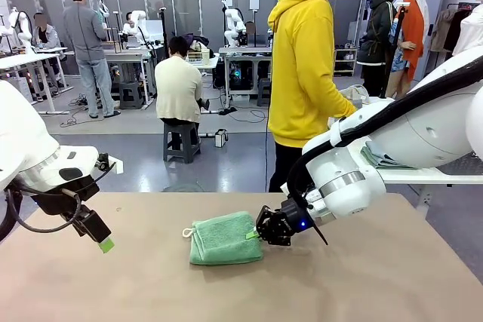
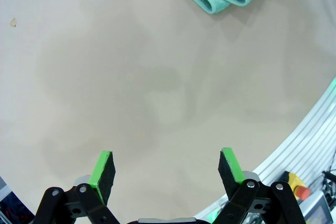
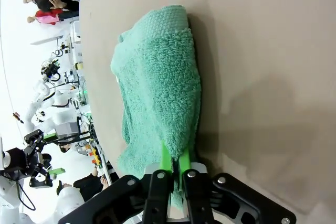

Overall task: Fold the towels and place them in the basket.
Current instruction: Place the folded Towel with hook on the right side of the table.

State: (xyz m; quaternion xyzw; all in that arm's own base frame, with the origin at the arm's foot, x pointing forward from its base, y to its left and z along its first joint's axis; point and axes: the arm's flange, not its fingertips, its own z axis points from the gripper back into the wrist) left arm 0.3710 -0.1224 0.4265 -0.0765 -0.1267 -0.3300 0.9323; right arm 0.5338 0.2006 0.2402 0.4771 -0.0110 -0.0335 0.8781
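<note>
We judged the task partly done. The mint green towel [image 1: 225,237] lay folded into a thick pad on the desk [image 1: 362,277], about midway between its left and right edges, with its white loop [image 1: 188,232] pointing toward the left edge. Our right hand [image 1: 258,234] was pinched tight on the towel's right-hand edge, so a lift looked ready to begin. Carrying it to the basket remained, as far as we could judge. Our left hand [image 1: 103,242] hung above the desk toward its left edge, jaws spread wide and holding nothing.

The right wrist view showed what the front view hid: the green pads [image 3: 166,157] closed over the stacked layers of the fold. The left wrist view showed bare desk between the wide fingers [image 2: 102,169], with the towel well apart from them.
</note>
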